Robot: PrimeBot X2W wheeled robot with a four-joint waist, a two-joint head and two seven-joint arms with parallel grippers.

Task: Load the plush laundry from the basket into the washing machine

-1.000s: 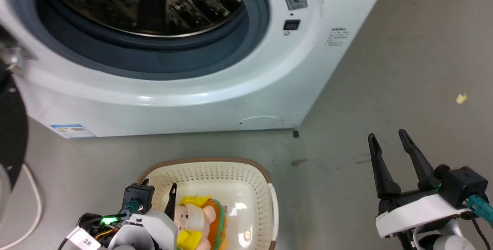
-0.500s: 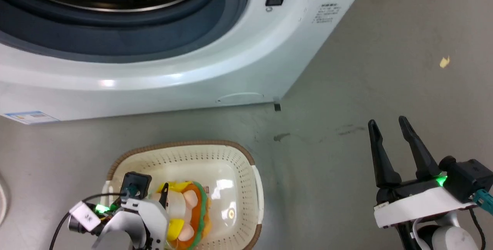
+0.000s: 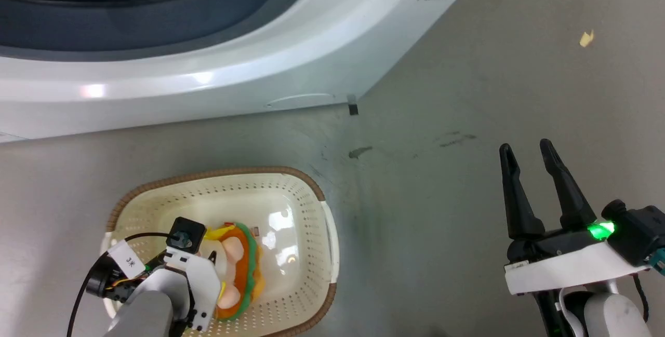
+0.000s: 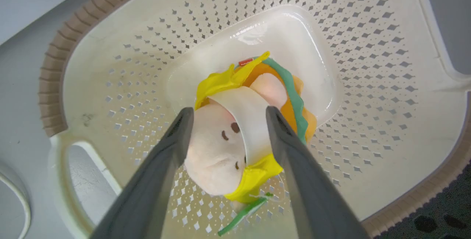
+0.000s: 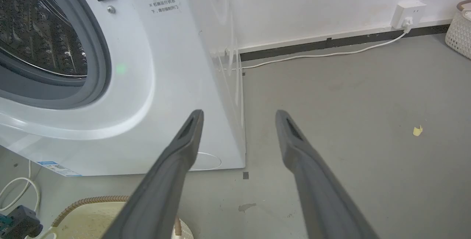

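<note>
The plush laundry (image 4: 220, 147), an orange hamburger toy with green and yellow stripes and a pale pink face, lies in the cream basket (image 4: 55, 84). My left gripper (image 4: 226, 112) points down into the basket and stands open, one finger on each side of the toy's pink head. In the head view the toy (image 3: 239, 264) and basket (image 3: 218, 173) sit at the lower left, in front of the white washing machine (image 3: 208, 82). Its steel drum (image 5: 36, 29) stands uncovered. My right gripper (image 3: 525, 146) hovers open and empty over the floor to the right.
A yellow scrap (image 3: 586, 38) lies on the grey floor at the right. A white cable runs along the wall to a socket (image 5: 406, 14), and another white basket (image 5: 458, 29) stands at the far right. A dark tape mark (image 3: 353, 107) sits by the machine's corner.
The head camera has tilted down, so the machine slid up the picture. My left gripper has sunk deeper into the basket, around the plush toy. The right gripper has kept its pose.
</note>
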